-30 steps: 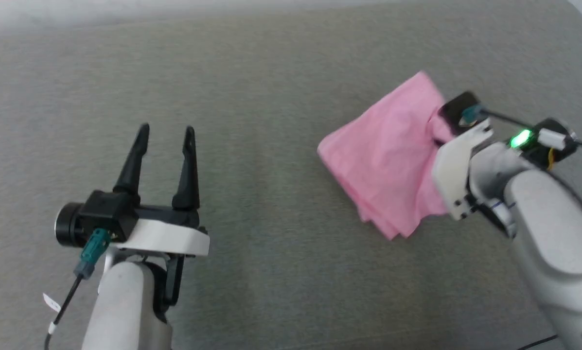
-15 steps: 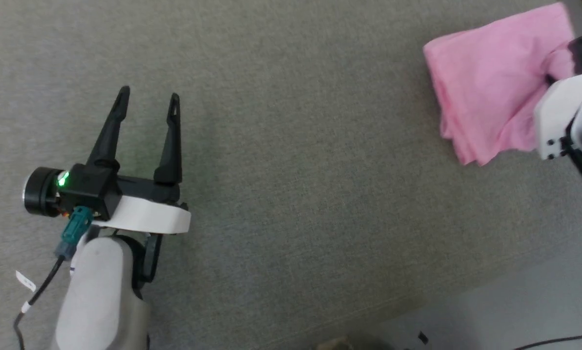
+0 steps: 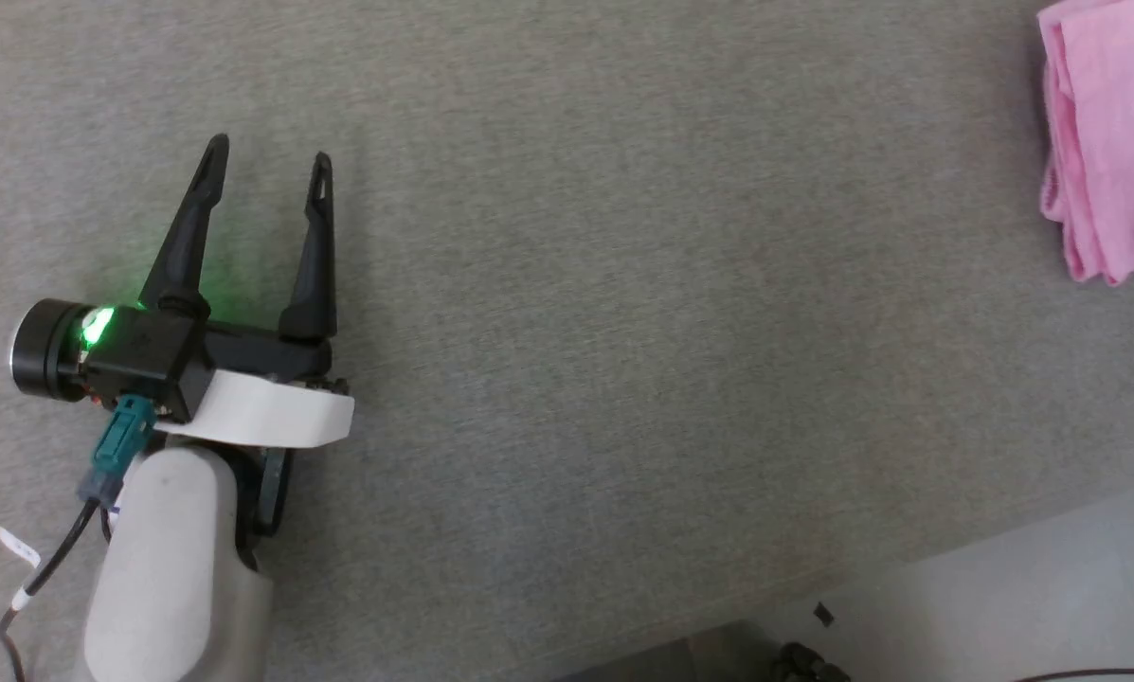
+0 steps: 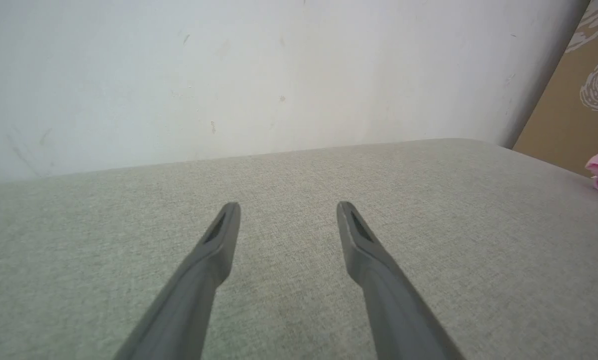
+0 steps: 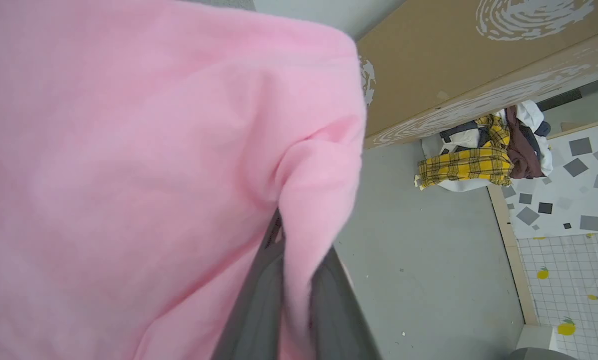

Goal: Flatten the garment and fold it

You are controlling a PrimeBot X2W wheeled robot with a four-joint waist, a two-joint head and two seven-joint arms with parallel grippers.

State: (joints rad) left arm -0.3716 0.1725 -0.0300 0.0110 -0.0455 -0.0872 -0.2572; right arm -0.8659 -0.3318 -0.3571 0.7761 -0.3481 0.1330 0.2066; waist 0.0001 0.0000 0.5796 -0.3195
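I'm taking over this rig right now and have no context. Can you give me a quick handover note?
The left tool is open and holds nothing, poised over the grey cushion.
The right tool is shut on a fold of the garment.
The garment sits at the head view's far right edge, over the cushion's right side. Whether it rests there or hangs from the grip is unclear.
Done: it looks folded into several stacked layers.
Left: probably lay it flat, release it and check the fold is neat.
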